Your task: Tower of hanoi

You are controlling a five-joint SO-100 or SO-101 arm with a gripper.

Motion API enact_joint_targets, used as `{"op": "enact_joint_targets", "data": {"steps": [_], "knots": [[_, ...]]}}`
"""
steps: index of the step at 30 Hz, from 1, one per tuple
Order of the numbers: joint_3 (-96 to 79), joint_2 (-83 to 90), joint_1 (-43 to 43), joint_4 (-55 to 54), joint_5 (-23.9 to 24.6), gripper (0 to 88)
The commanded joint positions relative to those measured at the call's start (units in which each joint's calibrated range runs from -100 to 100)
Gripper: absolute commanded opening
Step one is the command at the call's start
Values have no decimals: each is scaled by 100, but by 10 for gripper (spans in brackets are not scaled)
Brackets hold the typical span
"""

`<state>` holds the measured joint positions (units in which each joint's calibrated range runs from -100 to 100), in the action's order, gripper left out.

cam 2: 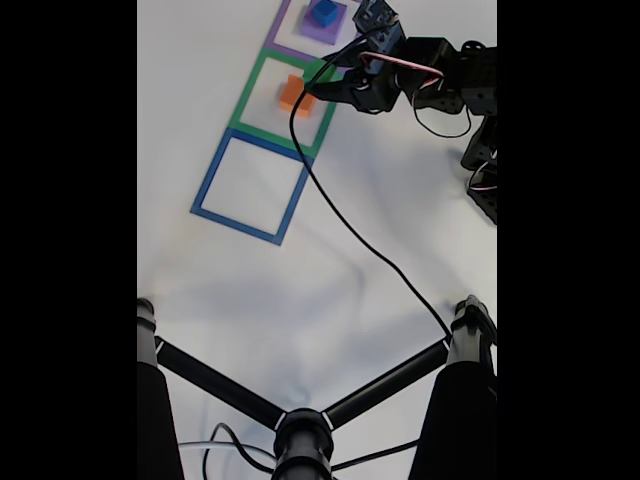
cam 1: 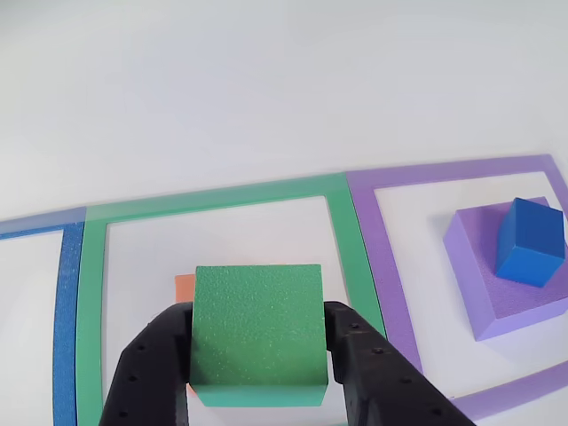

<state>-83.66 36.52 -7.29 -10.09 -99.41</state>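
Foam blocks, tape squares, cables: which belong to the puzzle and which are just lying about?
Part of the job:
- green foam block, clamped in the black gripper
- orange foam block
- purple foam slab
- small blue foam cube on that slab

Just there:
- black cable
- black tripod legs

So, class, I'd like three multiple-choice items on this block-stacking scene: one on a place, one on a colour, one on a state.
1. Where does the small blue foam cube sit?
A. on the flat purple foam slab
B. inside the blue tape square
C. on the bare table

2. What colour is the tape outline around the orange foam block?
A. purple
B. blue
C. green

3. What is the hand doing?
A. standing open
B. clamping the green foam block
C. clamping the blue cube

Answers: 1 A, the cube rests on the slab. 2 C, the green tape square frames it. 3 B, black fingers press both its sides.
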Motion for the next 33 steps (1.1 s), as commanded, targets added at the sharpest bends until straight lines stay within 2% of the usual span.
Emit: {"op": "enact_joint_targets", "data": {"steps": [1, 16, 27, 33], "knots": [[10, -319, 46, -832, -59, 62], [174, -2034, 161, -2540, -59, 65], [910, -2891, 229, -2637, -59, 67], [874, -3116, 207, -2718, -59, 149]]}}
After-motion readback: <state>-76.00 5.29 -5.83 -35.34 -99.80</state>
